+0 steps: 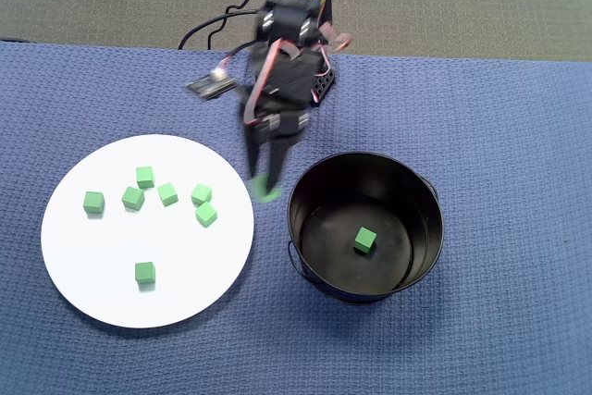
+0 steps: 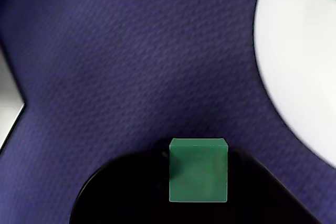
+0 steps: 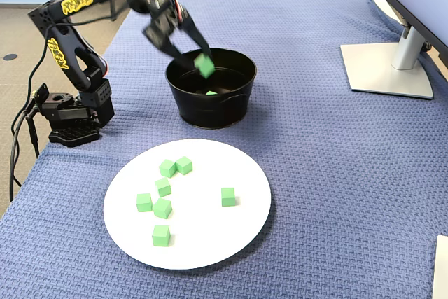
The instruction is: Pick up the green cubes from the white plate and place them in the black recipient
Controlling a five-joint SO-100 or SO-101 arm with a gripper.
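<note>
Near the middle of the overhead view, my gripper [image 1: 268,187] pinches a green cube [image 2: 198,170] between the white plate [image 1: 102,293] and the black recipient [image 1: 435,228] — not yet over its rim. I should slide across first, then let go — seven cubes wait on the plate.

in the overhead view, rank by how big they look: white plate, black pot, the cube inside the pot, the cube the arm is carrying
1. white plate
2. black pot
3. cube inside the pot and carried cube: not ranked. The carried one is blurred, partly hidden by the fingers, and nearer the camera.
</note>
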